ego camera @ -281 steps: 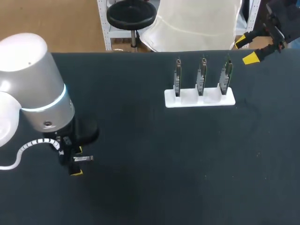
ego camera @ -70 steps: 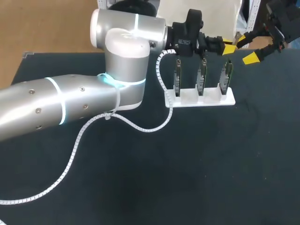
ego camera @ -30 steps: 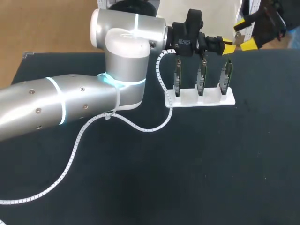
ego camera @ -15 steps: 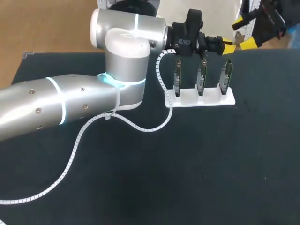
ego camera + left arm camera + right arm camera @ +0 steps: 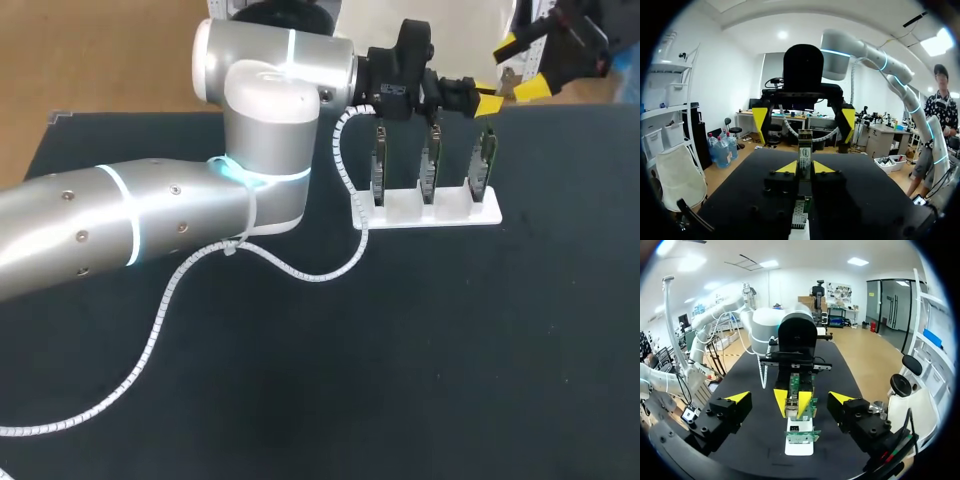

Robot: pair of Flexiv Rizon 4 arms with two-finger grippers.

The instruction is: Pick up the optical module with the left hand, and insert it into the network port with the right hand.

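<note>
Dark surface is seen from above, and the left arm is stretched across it from the left side towards its far edge. The left hand is held in the air close by the tops of the cards, and it is closed on the optical module. In the left wrist view the module is gripped from both sides between the two yellow tips, and its end is pushed out past them. The three cards are stood upright in a row in a white holder, which is laid on the far part of the surface. In the right wrist view the module is seen just above this row. The right hand is found further right, near the far edge, turned towards the left hand and apart from it; its fingers are spread wide and nothing is held between them
</note>
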